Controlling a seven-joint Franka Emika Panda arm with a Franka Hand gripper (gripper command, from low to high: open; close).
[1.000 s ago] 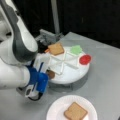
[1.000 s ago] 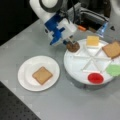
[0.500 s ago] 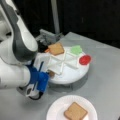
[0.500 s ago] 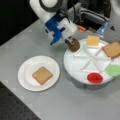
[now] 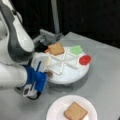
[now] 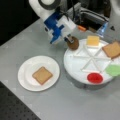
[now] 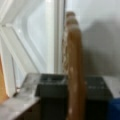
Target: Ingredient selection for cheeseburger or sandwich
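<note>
Patty (image 6: 73,44), thin, stiff, probably light, stood on edge, pinched across its faces by the gripper (image 6: 68,40) at the tray's (image 6: 75,67) ten o'clock rim.

A robotics lab: grey bench (image 6: 75,105), perforated optical board (image 6: 15,107) (black), dark backdrop.

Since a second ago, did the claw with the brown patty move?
Yes. In a front view the claw, shut on the dark brown patty, has crept slightly toward the view's top, off the divided tray's rim.
</note>
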